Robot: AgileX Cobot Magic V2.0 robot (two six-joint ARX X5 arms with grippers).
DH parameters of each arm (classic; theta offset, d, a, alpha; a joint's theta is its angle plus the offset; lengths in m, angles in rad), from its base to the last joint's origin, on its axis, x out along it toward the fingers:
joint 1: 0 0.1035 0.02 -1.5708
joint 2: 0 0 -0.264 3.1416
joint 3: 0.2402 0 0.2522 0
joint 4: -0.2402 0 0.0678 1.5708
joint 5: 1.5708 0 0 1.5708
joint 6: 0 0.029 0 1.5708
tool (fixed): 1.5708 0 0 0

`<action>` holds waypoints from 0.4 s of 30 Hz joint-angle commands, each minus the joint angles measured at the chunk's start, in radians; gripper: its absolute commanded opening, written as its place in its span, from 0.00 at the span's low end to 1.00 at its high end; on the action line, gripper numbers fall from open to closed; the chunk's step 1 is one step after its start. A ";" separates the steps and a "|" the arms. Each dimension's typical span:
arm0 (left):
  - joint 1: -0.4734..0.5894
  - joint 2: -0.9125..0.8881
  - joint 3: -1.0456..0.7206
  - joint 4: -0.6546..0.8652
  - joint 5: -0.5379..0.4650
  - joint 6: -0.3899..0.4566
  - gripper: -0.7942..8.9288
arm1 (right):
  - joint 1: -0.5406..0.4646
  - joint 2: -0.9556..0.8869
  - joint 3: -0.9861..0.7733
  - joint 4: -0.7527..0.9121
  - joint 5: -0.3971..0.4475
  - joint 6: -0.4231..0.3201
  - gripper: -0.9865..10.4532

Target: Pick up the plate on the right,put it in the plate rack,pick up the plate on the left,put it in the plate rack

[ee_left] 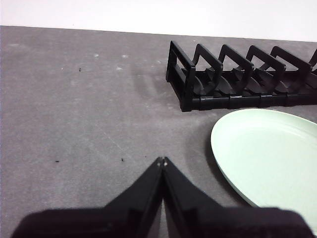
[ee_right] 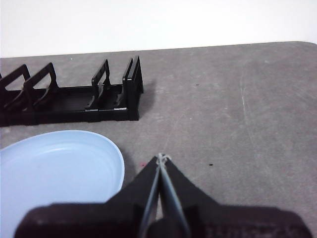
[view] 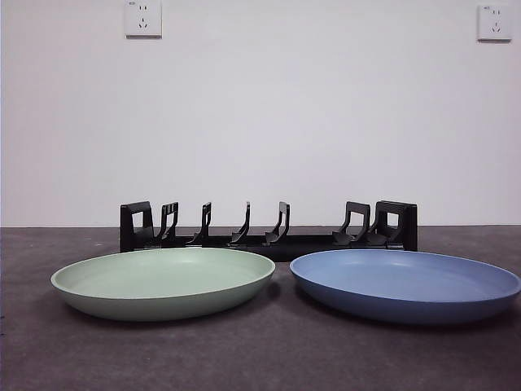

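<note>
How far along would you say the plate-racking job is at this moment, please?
Nothing looks done: the black plate rack holds no plates. Both the blue plate on the right and the green plate on the left lie flat on the table in front of it. Nothing is in hand; the left gripper and right gripper wait with jaws shut beside the plates. Both pick-ups and placements remain.

Green plate (view: 163,282) left, blue plate (view: 405,284) right, both flat on table; empty black plate rack (view: 269,226) just behind.
</note>
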 commanded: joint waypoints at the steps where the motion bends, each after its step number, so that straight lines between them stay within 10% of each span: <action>1: 0.003 0.000 0.001 0.006 0.019 -0.016 0.08 | 0.000 -0.001 -0.007 0.016 -0.008 0.098 0.08; 12: 0.003 0.056 0.219 -0.089 0.092 -0.067 0.07 | 0.000 0.081 0.199 0.013 -0.038 0.192 0.08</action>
